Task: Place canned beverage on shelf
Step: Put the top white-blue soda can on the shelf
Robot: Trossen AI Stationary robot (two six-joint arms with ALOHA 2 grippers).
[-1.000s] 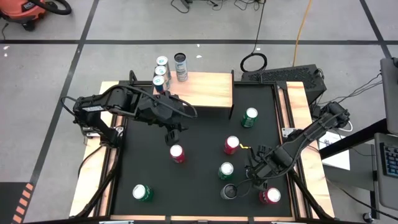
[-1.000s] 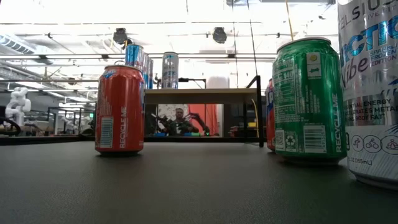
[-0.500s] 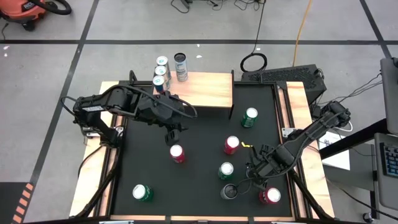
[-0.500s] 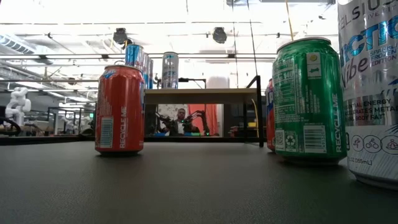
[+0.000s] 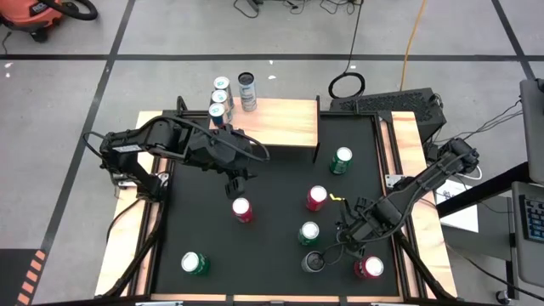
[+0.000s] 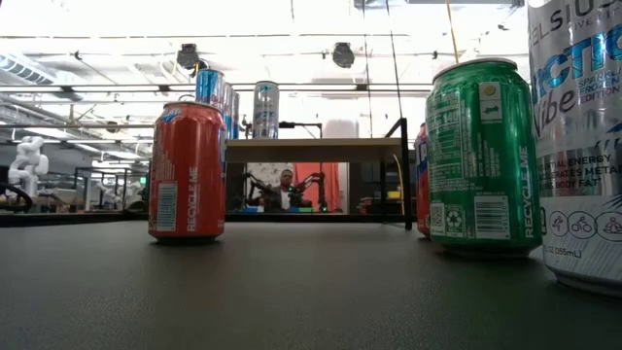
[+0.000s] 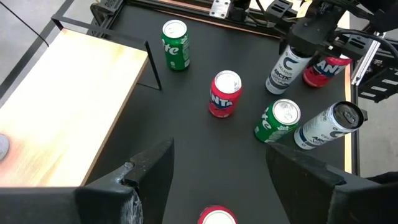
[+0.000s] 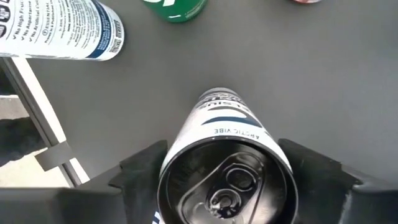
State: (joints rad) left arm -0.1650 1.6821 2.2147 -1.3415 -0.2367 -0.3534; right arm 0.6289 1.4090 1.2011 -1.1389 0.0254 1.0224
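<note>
Right gripper (image 5: 327, 252) is positioned over a white-and-black can (image 8: 227, 168) near the front right of the black tabletop (image 5: 272, 255); its fingers (image 8: 140, 165) are spread on either side of the can's top, though whether contact is made cannot be told. Left gripper (image 5: 235, 184) is held open above the table, near the light-wood shelf (image 5: 280, 121), on whose left end four cans (image 5: 223, 100) are seen.

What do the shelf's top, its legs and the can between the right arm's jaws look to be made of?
The shelf: its top looks like pale wood or a wood-look board, matt, with faint grain. Its legs look like thin metal bar, painted black. The silver can looks like aluminium: a shiny pressed lid with a pull tab and a printed glossy wall. The right gripper stands around it.
</note>
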